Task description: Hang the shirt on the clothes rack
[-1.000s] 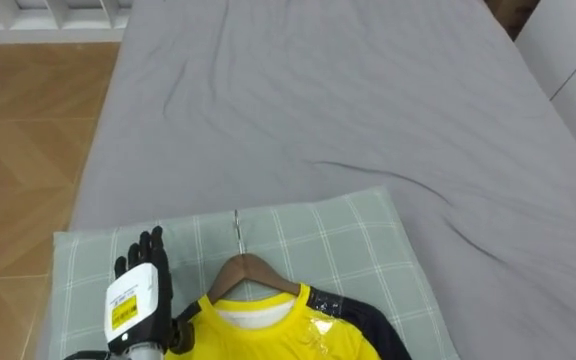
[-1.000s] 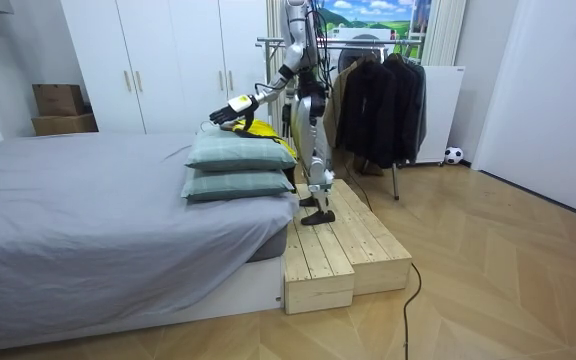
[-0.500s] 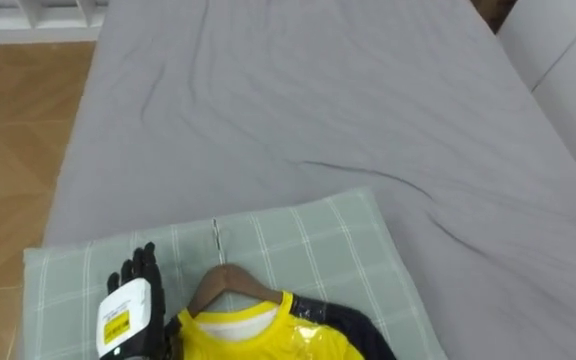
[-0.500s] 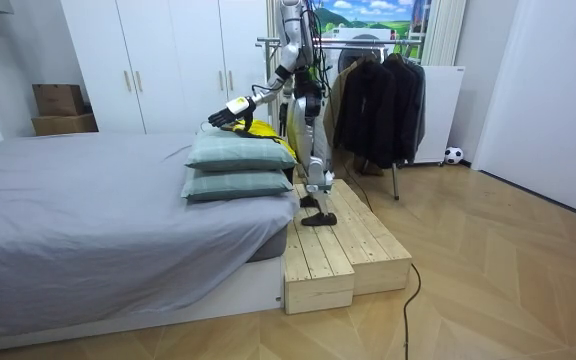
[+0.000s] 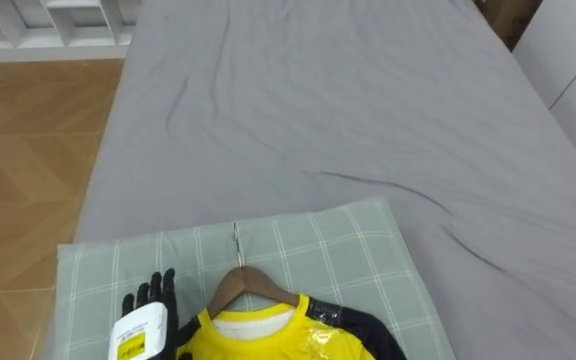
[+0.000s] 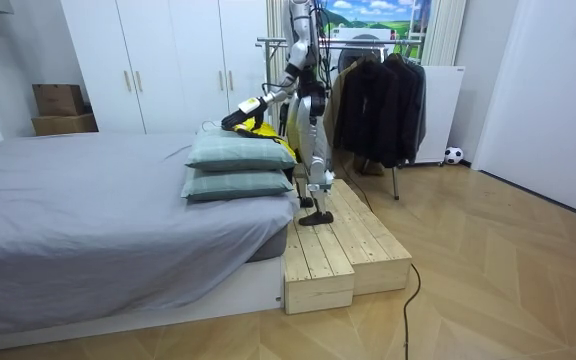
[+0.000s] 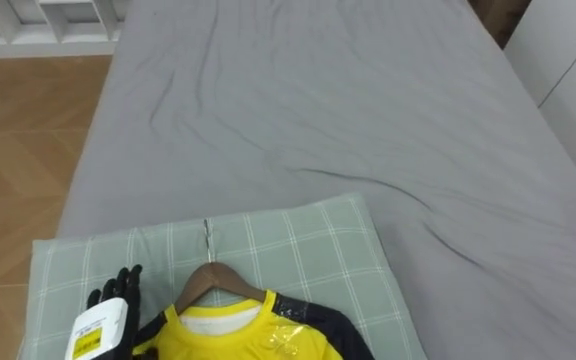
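**Yellow shirt on its hanger, lying just to the right of the open left hand**

The yellow shirt (image 5: pixel 268 340) with dark sleeves lay flat on a green checked pillow (image 5: pixel 348 250), its collar turned away from the robot. A wooden hanger (image 5: pixel 253 285) sat inside the neck. The hanger's metal hook (image 5: pixel 236 245) pointed up the pillow, ahead of and to the right of the fingertips.

The left hand (image 5: pixel 148 312) was over the pillow, back uppermost. Its fingers (image 5: pixel 155 294) were straight, slightly spread and closed on nothing. The shirt's near shoulder lay immediately to the hand's right, but whether the two touched could not be told. The hanger's left arm was just beyond that shoulder, close to the fingers yet apart from them.

Ahead of the hand, past the pillow's far edge, stretched the grey bed (image 5: pixel 318 110). Wooden floor (image 5: pixel 28 150) lay to the hand's left.

In the room view the robot stood on a wooden step (image 6: pixel 333 245) at the bedside, with its left arm reaching over the upper of two stacked pillows. A clothes rail (image 6: pixel 378 105) hung with dark garments stood behind it.
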Robot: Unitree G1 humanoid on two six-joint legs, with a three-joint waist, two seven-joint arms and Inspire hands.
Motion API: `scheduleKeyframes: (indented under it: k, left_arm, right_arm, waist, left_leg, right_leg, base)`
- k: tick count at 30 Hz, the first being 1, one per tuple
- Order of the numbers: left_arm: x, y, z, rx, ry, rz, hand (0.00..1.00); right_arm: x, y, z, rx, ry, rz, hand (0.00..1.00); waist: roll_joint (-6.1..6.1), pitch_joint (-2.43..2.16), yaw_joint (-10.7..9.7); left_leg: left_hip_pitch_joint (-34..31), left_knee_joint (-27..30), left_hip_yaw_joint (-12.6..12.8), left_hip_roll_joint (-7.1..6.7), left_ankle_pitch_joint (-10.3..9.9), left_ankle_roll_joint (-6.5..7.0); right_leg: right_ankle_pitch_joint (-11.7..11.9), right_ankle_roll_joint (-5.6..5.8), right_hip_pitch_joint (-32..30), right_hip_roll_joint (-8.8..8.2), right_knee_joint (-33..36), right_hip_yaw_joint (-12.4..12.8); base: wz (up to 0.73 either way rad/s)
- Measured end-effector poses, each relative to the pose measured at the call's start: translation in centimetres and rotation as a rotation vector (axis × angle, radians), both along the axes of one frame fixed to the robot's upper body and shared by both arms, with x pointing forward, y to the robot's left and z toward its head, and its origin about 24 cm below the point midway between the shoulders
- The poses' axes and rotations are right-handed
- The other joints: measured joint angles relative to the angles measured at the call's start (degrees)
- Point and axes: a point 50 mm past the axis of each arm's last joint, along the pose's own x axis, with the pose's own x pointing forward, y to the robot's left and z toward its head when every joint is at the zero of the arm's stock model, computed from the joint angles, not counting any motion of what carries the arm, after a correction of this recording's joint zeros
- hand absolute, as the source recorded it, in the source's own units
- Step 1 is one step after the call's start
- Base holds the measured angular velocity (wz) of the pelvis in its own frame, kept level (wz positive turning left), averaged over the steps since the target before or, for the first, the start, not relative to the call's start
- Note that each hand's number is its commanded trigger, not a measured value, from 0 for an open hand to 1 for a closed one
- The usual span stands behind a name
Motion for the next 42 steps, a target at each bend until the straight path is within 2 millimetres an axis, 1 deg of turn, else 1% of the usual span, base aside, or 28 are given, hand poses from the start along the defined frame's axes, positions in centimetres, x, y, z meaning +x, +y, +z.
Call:
scheduleKeyframes:
  k: [1, 3, 5, 12, 13, 15, 23, 31, 33, 37, 39, 42]
  left_arm:
    - [-0.1, 0.0, -0.1, 0.006, 0.005, -0.002, 0.0]
    - [-0.7, -0.1, -0.4, 0.008, 0.023, -0.001, 0.0]
    - [-0.9, -0.2, -0.6, 0.008, 0.029, 0.003, 0.0]
    - [-1.0, -0.2, -0.5, 0.011, 0.025, 0.009, 0.0]
    - [-1.0, -0.2, -0.5, 0.01, 0.025, 0.008, 0.0]
    - [-1.0, -0.2, -0.4, 0.01, 0.022, 0.008, 0.0]
    - [-0.9, -0.3, -0.3, 0.008, 0.013, 0.006, 0.0]
    - [-0.7, -0.7, -0.1, 0.003, 0.011, -0.018, 0.0]
    - [-0.6, -0.9, -0.1, -0.002, 0.015, -0.032, 0.0]
    - [-0.6, -1.0, -0.1, -0.01, 0.039, -0.04, 0.0]
    - [-0.5, -1.1, -0.1, -0.01, 0.053, -0.046, 0.0]
    - [-0.6, -1.3, 0.0, -0.019, 0.061, -0.063, 0.0]
  right_arm:
    - [-0.1, 0.0, 0.0, 0.0, 0.002, -0.001, 0.0]
    - [-0.4, -0.2, -0.1, -0.003, 0.01, -0.005, 0.0]
    - [-0.5, -0.2, -0.1, -0.003, 0.012, -0.008, 0.0]
    - [-0.5, -0.1, -0.1, 0.009, 0.011, -0.006, 0.0]
    - [-0.5, -0.1, -0.1, 0.01, 0.01, -0.006, 0.0]
    - [-0.4, -0.1, -0.1, 0.021, 0.008, -0.003, 0.0]
    - [-0.4, 0.0, -0.1, 0.03, 0.006, -0.001, 0.0]
    - [-0.3, -0.1, 0.0, 0.045, 0.003, -0.004, 0.0]
    - [-0.3, -0.1, 0.0, 0.059, 0.0, -0.006, 0.0]
    - [-0.4, -0.3, 0.0, 0.064, 0.0, -0.005, 0.0]
    - [-0.4, -0.3, 0.0, 0.064, 0.0, -0.006, 0.0]
    - [-0.4, -0.3, 0.0, 0.063, 0.0, -0.007, 0.0]
  waist:
    - [0.1, -0.2, 0.0]
    - [0.65, -1.01, 0.0]
    - [0.81, -1.1, 0.0]
    - [0.7, -0.97, -0.1]
    - [0.69, -0.9, -0.1]
    - [0.64, -0.52, -0.1]
    - [0.85, -0.25, -0.1]
    - [0.9, -0.23, -0.1]
    - [0.93, -0.25, -0.1]
    - [1.06, -0.31, -0.1]
    - [1.08, -0.31, -0.1]
    - [1.15, -0.37, -0.1]
  left_leg:
    - [0.0, 0.0, 0.0, 0.02, 0.0, 0.0]
    - [0.0, 0.3, 0.0, 0.06, 0.0, 0.01]
    - [0.1, 0.6, 0.0, 0.08, 0.0, 0.01]
    - [0.8, 1.0, 0.4, 0.12, 0.0, 0.0]
    - [0.8, 0.9, 0.4, 0.12, 0.0, 0.0]
    - [0.8, 0.9, 0.4, 0.12, 0.0, 0.0]
    - [0.7, 0.8, 0.4, 0.15, 0.0, -0.01]
    - [0.1, 0.8, 1.0, 0.22, 0.0, -0.01]
    - [0.1, 0.8, 2.2, 0.33, 0.0, -0.01]
    - [-0.1, 0.7, 2.5, 0.34, 0.0, -0.01]
    - [0.0, 0.8, 3.6, 0.42, 0.0, -0.01]
    - [0.0, 0.8, 3.7, 0.4, 0.0, 0.0]
  right_leg:
    - [0.0, -0.01, 0.0, 0.02, 0.0, 0.0]
    - [0.0, -0.04, 0.2, 0.03, 0.0, 0.0]
    - [0.0, -0.08, 0.4, 0.03, 0.0, 0.0]
    - [-0.2, -0.09, 1.1, -0.1, -0.1, -0.4]
    - [-0.2, -0.09, 1.1, -0.12, -0.1, -0.5]
    - [-0.2, -0.08, 1.1, -0.14, -0.1, -0.6]
    - [-0.5, -0.09, 1.1, -0.19, -0.1, -1.1]
    - [-0.5, -0.1, 0.7, -0.2, -0.2, -1.3]
    - [-0.5, -0.1, 0.7, -0.21, -0.3, -1.3]
    - [-0.5, -0.1, 0.7, -0.25, -0.3, -1.3]
    - [-0.5, -0.09, 0.7, -0.29, -0.3, -1.2]
    - [-0.5, -0.08, 0.7, -0.31, -0.2, -1.2]
  base:
    - [0.0]
    - [0.0]
    - [0.0]
    - [0.0]
    - [0.0]
    - [0.0]
    - [0.0]
    - [0.0]
    - [0.0]
    - [0.0]
    - [0.04]
    - [0.01]
